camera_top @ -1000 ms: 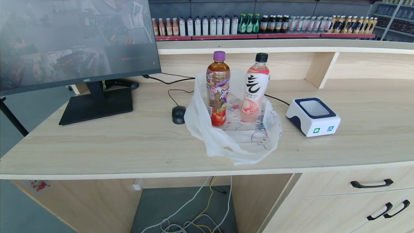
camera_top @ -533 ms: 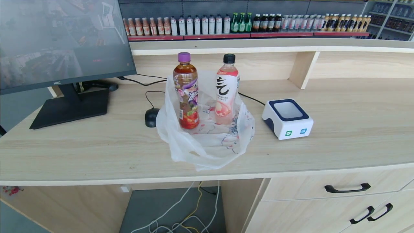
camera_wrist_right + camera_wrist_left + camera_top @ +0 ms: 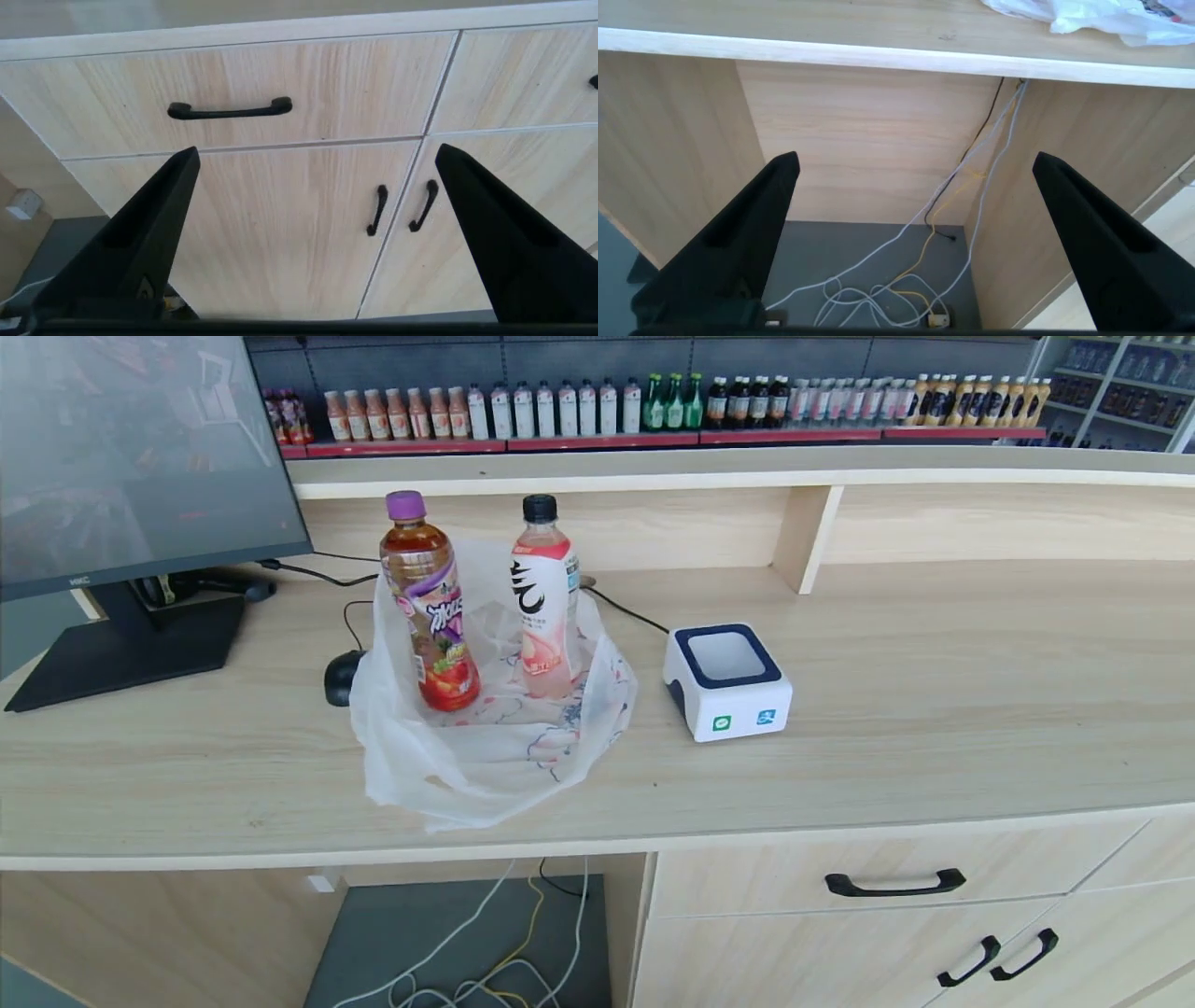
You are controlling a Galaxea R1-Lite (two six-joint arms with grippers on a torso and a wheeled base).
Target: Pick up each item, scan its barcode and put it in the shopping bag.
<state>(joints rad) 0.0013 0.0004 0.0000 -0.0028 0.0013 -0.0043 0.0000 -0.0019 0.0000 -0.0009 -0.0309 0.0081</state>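
Observation:
Two bottles stand upright inside a crumpled white shopping bag (image 3: pixel 485 747) on the wooden counter (image 3: pixel 934 709): a brown tea bottle (image 3: pixel 428 602) with a purple cap and, to its right, a pink drink bottle (image 3: pixel 545 599) with a black cap. A white and navy barcode scanner (image 3: pixel 726 680) sits just right of the bag. My left gripper (image 3: pixel 915 238) is open below the counter's front edge, facing the knee space with its cables; a corner of the bag (image 3: pixel 1092 17) shows above it. My right gripper (image 3: pixel 318 238) is open in front of the drawers.
A monitor (image 3: pixel 121 457) on a black stand fills the counter's left end, with a black mouse (image 3: pixel 342 677) beside the bag. A raised shelf with a divider (image 3: pixel 803 537) runs behind. Drawers with black handles (image 3: pixel 894 884) sit under the counter's right part. Loose cables (image 3: pixel 906 299) lie in the knee space.
The head camera has swung to the right, so the whole scene sits further left in the picture. The bottles, bag and scanner keep their places on the counter.

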